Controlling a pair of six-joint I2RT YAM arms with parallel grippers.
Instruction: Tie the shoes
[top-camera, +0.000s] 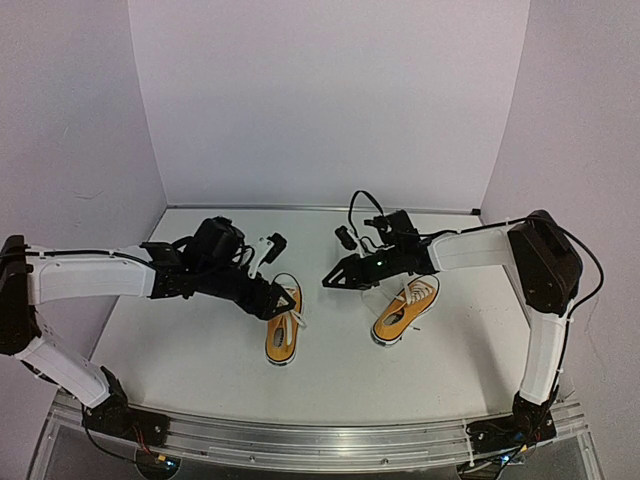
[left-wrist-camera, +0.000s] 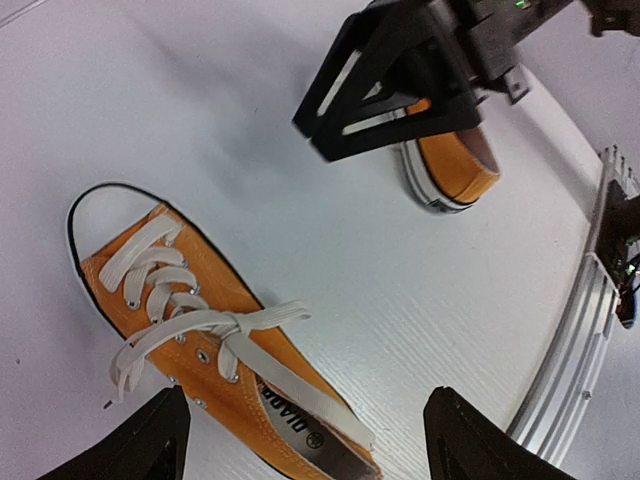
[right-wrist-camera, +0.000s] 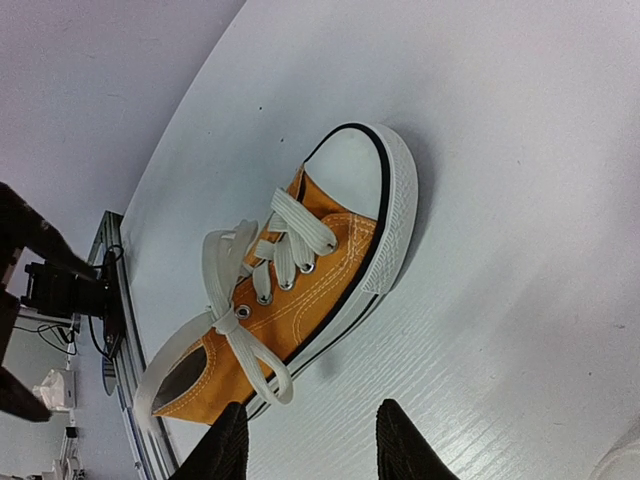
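Two orange-yellow shoes with white laces lie on the white table. The left shoe (top-camera: 283, 332) (left-wrist-camera: 190, 330) has a knot in its laces, and one loose flat end lies over its opening. My left gripper (top-camera: 287, 297) (left-wrist-camera: 305, 455) hovers open and wide above that shoe's heel end, holding nothing. The right shoe (top-camera: 405, 308) (right-wrist-camera: 300, 290) (left-wrist-camera: 455, 165) shows a knot with a loop hanging over its side. My right gripper (top-camera: 335, 278) (right-wrist-camera: 315, 455) (left-wrist-camera: 390, 80) stands open between the two shoes, beside the right shoe's sole, with bare table between its fingers.
An aluminium rail (top-camera: 320, 440) (left-wrist-camera: 590, 300) runs along the table's near edge, with cables by it. White walls (top-camera: 320, 100) close in the back and both sides. The two grippers are close together over the table's middle.
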